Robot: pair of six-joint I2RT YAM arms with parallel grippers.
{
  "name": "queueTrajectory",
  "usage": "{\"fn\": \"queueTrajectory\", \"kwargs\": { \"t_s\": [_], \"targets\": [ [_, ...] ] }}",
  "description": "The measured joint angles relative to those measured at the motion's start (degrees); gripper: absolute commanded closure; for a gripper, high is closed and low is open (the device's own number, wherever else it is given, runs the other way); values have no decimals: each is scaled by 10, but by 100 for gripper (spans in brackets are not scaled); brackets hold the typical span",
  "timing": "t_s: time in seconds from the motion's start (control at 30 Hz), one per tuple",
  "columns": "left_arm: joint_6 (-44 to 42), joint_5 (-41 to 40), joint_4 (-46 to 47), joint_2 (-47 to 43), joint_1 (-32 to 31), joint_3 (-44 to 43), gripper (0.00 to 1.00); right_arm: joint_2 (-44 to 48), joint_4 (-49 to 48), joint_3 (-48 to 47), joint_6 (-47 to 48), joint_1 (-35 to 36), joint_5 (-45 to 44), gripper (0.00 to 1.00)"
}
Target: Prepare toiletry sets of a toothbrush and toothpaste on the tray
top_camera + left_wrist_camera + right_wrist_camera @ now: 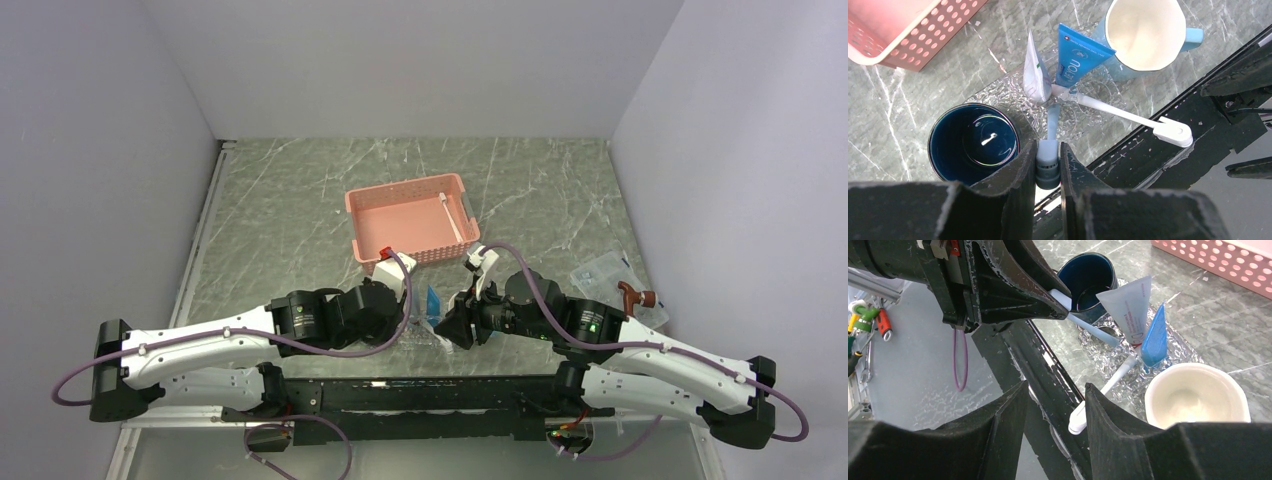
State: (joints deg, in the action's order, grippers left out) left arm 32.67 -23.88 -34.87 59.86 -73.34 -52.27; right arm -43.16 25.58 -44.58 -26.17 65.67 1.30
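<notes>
While both toothpaste tubes (1078,57) and one toothbrush (1118,112) lie on the tray (998,92) ahead of the left gripper (1048,149), it clamps the second toothbrush (1050,120), unreleased; right gripper (1055,387) spread, empty.

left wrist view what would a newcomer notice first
The left fingers pinch one toothbrush at bottom centre, its shaft running onto the glittery tray. Beyond it a blue toothpaste and a white toothpaste sit side by side, with a dark blue mug at left and a pale mug at top right.
</notes>
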Motion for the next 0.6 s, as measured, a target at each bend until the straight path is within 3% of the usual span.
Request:
{"fn": "queueTrajectory", "kwargs": {
  "t_s": [0.6],
  "targets": [
    [1,5,0,7,0,2,76,0,-2,3,0,0,0,52]
  ]
}}
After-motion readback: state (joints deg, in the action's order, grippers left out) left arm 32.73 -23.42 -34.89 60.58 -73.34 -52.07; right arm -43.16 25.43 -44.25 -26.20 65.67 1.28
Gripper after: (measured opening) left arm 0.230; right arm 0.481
